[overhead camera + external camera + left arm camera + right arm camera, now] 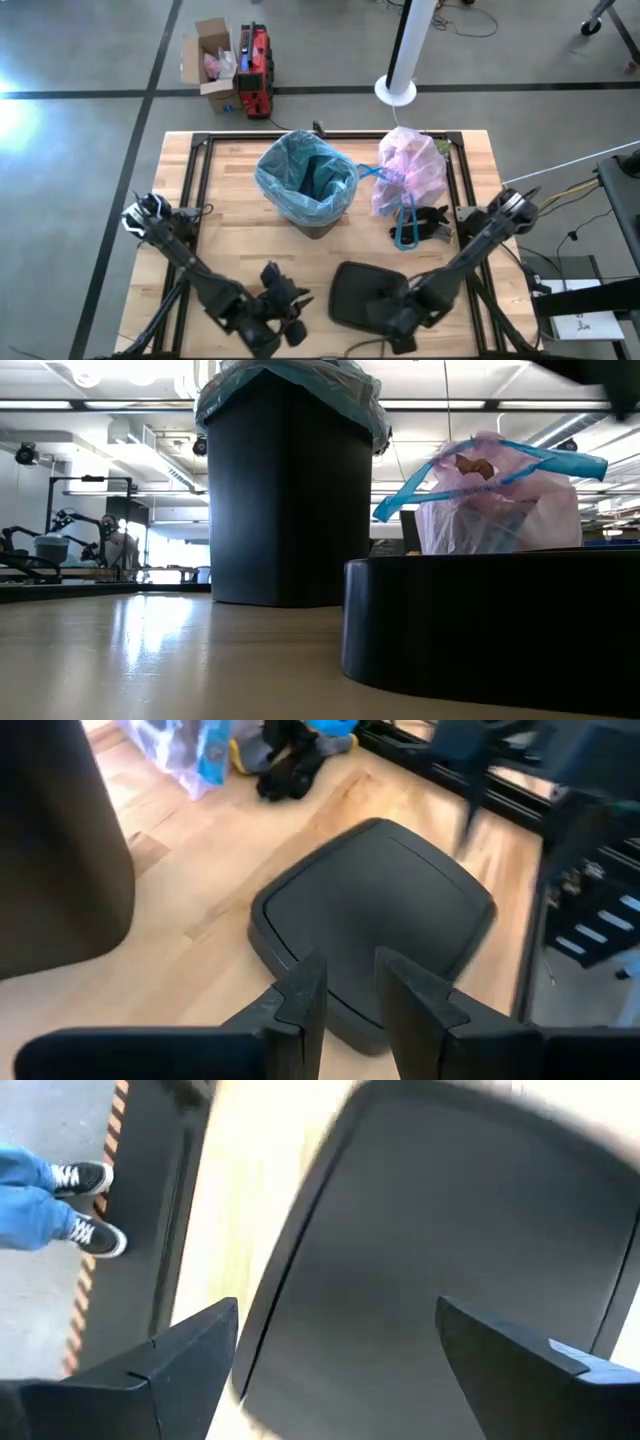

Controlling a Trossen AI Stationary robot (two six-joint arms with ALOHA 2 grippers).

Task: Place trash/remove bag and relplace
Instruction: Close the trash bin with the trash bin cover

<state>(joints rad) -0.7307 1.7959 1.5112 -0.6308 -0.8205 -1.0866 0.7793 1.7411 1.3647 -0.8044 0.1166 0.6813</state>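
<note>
Jaws of right gripper (330, 1355) spread over lid (450, 1230)

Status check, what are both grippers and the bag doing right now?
Left gripper open, near black lid. Right gripper open over lid. Pink bag out, beside bin. Nothing blocking.

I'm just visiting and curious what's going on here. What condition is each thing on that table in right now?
Black bin: upright, lid off, lined with a light-blue bag, open at the top.
Lavender-pink bag: full, out of the bin, standing on the table, blue drawstring loops loose.
Bin lid: lying flat on the table.
Left claw: slightly open, empty, near the lid.
Right claw: wide open, empty, over the lid.
</note>
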